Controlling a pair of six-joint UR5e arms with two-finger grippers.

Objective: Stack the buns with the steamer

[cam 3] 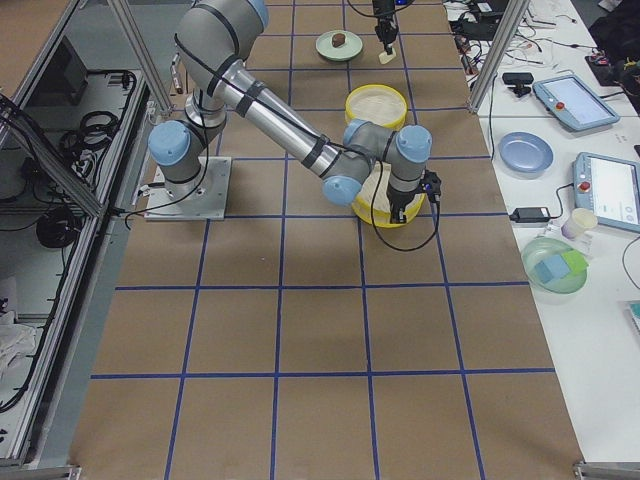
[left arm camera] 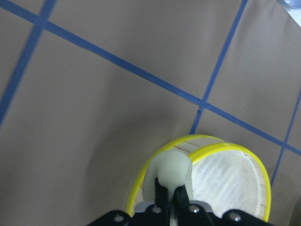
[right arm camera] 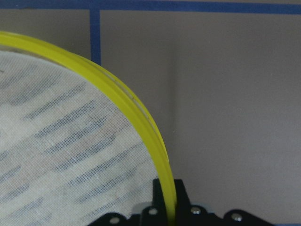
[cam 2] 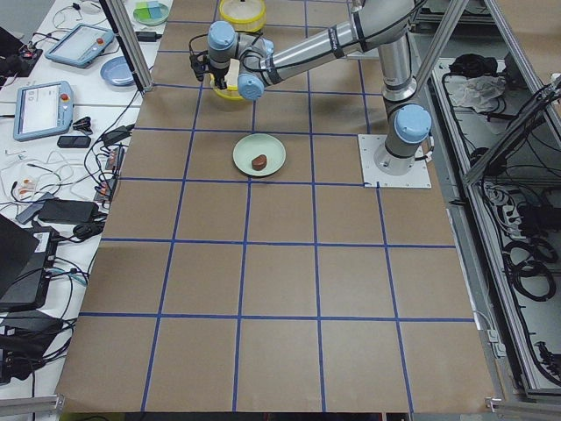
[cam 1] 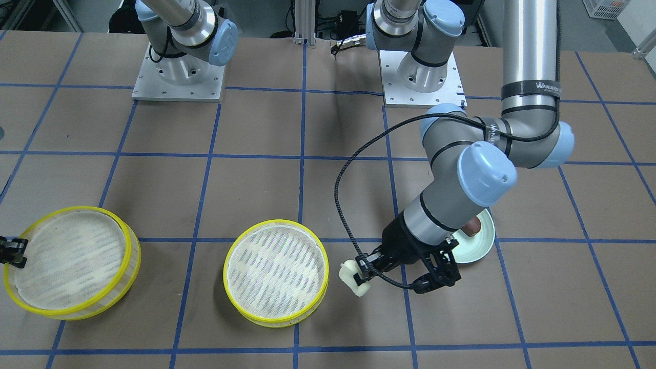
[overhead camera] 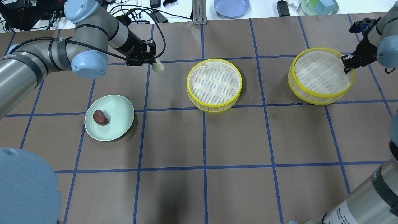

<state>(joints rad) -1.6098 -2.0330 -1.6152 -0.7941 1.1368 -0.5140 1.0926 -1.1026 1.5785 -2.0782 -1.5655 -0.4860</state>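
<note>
My left gripper (overhead camera: 154, 63) is shut on the cream-white bun (overhead camera: 159, 66) and holds it above the table, left of the middle yellow-rimmed steamer (overhead camera: 214, 107). In the front view the bun (cam 1: 353, 279) hangs just right of that steamer (cam 1: 277, 320). The left wrist view shows the bun (left arm camera: 173, 169) between the fingers with the steamer (left arm camera: 235, 181) beyond. The dark reddish-brown bun (overhead camera: 100, 117) lies on the pale green plate (overhead camera: 119, 109). My right gripper (overhead camera: 348, 63) is shut on the rim of the second steamer (overhead camera: 314, 99); the right wrist view shows that yellow rim (right arm camera: 141, 122).
Both steamers hold a white cloth liner and nothing else. A blue plate (overhead camera: 231, 7) and a green bowl with blocks (overhead camera: 320, 6) sit beyond the table's far edge. The two arm bases (cam 1: 179, 72) (cam 1: 423, 77) stand at the robot's side.
</note>
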